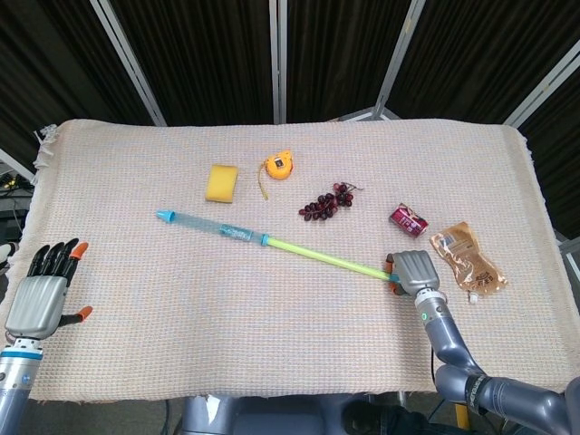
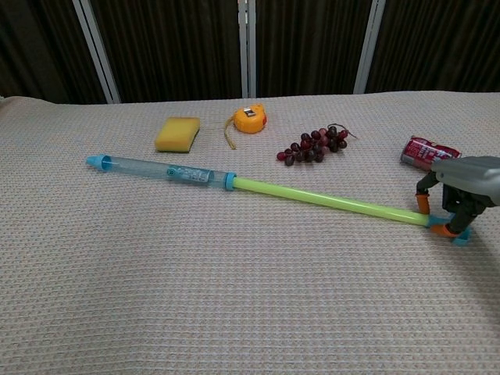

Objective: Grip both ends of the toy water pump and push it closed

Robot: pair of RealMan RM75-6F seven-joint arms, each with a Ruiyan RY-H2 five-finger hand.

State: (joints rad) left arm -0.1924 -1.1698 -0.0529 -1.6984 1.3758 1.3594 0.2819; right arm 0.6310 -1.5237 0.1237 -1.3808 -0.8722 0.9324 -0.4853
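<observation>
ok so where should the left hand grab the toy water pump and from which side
Judging by its pose, grip the clear blue barrel near the capped tip, coming from the left side. The toy water pump lies flat, fully extended; the right hand is already at the handle end, and the left hand waits open.

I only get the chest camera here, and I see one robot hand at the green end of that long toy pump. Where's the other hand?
Observer: The left hand is at the near left edge of the cloth, fingers apart, holding nothing, well away from the blue tip of the toy water pump.
Operator: Is anything lying to the right of the red can? My picture stops there.
Observer: Yes, a brown pouch lies flat just right of the red can, close beside the right hand.
Operator: How far does the cloth go?
Observer: The head view shows all four of its edges, with a fringe down the right side.
</observation>
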